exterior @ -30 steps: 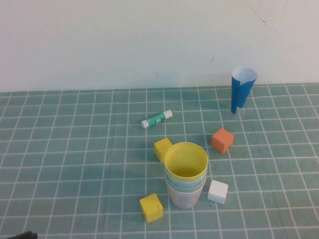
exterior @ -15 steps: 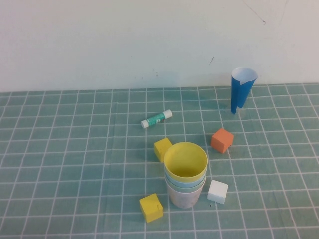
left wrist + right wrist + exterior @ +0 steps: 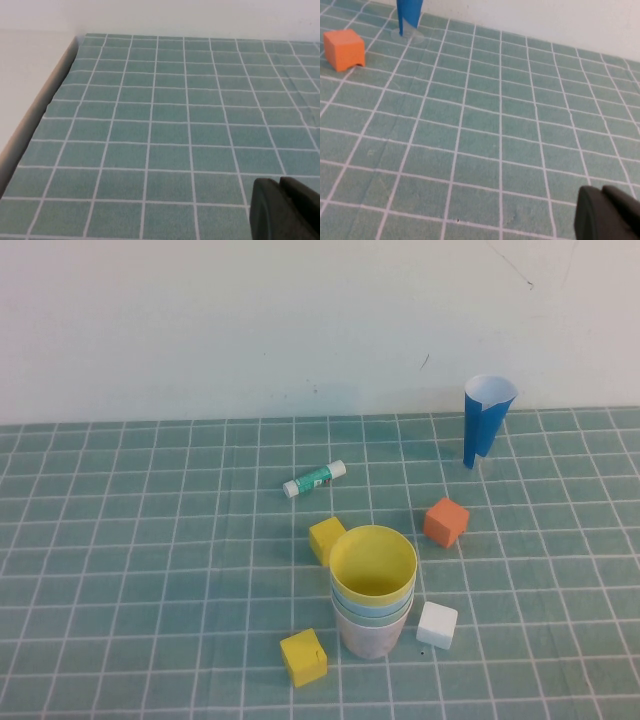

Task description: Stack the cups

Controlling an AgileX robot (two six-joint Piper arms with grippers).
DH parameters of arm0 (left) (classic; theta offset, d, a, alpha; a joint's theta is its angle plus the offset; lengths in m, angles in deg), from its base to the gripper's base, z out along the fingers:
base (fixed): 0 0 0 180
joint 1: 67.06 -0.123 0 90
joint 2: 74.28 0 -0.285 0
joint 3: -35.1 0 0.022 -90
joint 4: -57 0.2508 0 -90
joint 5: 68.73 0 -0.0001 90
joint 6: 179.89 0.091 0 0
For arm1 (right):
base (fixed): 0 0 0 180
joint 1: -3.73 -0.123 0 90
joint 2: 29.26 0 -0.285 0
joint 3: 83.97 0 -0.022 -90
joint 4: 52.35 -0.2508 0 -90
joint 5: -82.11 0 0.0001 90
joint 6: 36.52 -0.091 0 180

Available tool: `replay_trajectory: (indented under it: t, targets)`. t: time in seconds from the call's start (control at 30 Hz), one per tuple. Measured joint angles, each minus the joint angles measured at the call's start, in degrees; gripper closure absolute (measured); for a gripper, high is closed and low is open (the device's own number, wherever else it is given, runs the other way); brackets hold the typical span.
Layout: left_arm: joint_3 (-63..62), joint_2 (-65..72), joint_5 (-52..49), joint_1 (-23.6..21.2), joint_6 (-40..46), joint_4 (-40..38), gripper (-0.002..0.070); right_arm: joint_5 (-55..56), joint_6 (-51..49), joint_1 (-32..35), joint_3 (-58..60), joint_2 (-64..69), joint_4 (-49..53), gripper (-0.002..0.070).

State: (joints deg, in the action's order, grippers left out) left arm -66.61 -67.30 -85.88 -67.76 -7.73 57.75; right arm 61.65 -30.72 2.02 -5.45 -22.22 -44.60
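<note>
Standing nested mid-desk, the four pastel plastic tumblers [image 3: 372, 590] look finished — yellow on top. Left hand [image 3: 285, 210] and right hand [image 3: 607, 214] hang parked aside, fingers together, gripping nothing.

Pretty even, soft light all over the counter [image 3: 120, 540], no glare, just short faint shadows. High view's a bit grainy. Both wrist views are mildly soft, with a blurry dark end effector edge at the corner.
</note>
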Motion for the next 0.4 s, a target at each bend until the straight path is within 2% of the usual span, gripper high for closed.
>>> replay_trajectory:
  t: [0.4]
  targets:
    - [0.0,0.0,-0.25,-0.16,2.63,-0.12,0.0677,0.0,0.0,0.0,0.0,0.0,0.0,0.0678]
